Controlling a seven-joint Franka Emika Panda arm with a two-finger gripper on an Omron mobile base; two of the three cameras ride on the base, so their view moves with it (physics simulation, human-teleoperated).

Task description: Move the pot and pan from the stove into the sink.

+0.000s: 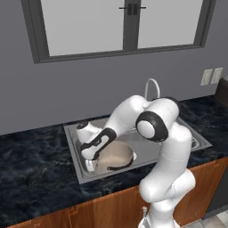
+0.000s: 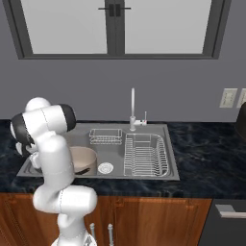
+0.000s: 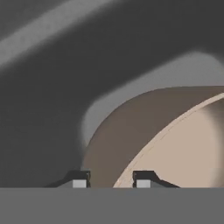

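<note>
Hand [image 3: 111,178] straddling pot [image 3: 175,140] rim, pot in sink [image 1: 84,171]

text: none legible | labels: none (surfaces plain) | numbers: none

A dark marbled stone tabletop [image 2: 202,163] tops brown wooden cabinets [image 2: 158,218]. On the far grey wall [image 2: 182,91] sit a dark-framed window [image 2: 115,29] and, right, two white outlets [image 1: 211,76].

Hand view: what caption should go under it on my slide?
Gripper straddling the rim of the pot inside the sink.
</note>
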